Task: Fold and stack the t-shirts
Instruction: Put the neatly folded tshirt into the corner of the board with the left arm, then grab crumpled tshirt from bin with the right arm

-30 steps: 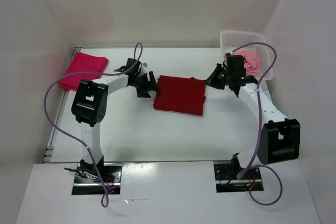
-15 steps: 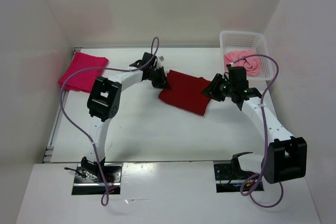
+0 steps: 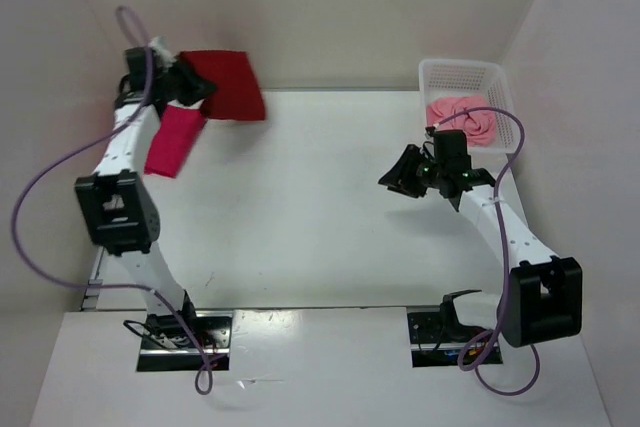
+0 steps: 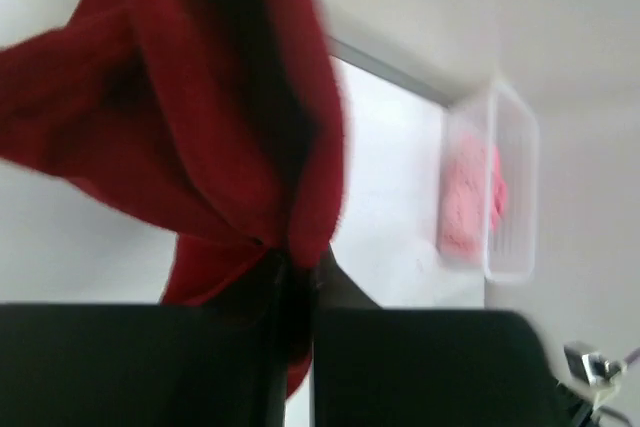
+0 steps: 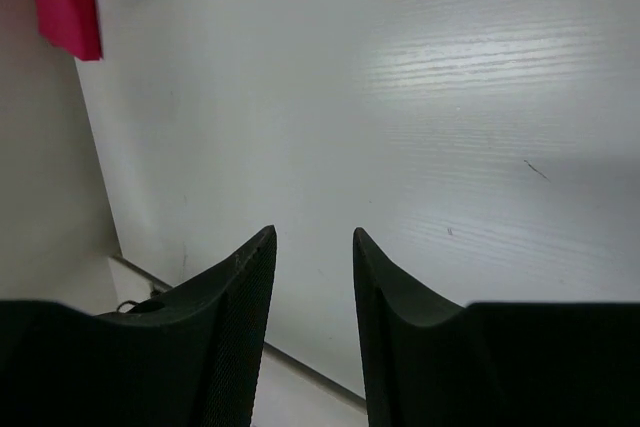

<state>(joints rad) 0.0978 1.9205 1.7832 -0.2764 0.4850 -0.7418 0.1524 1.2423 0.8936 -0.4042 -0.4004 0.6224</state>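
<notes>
Within the last second the left gripper [image 3: 197,88] has swung the dark crimson folded cloth t-shirt [image 3: 228,83] away from the middle of the white table [image 3: 300,217] to the far left corner. There it hangs in the air, above and just beside the bright magenta-red folded cloth t-shirt [image 3: 170,142]. The left wrist view shows the jaws clamped on a bunched edge of the crimson cloth. The right gripper [image 3: 398,173], which was at that shirt's right edge, now hovers over bare table, fingers apart and holding nothing. So 1 arm alone carries the shirt, and I judge the stacking step is in hand: 1 shirt lies folded, 1 is about to land on it. The light pink crumpled cloth t-shirt [image 3: 466,117] sits unfolded in the white plastic mesh basket [image 3: 458,71], the last of 3.
</notes>
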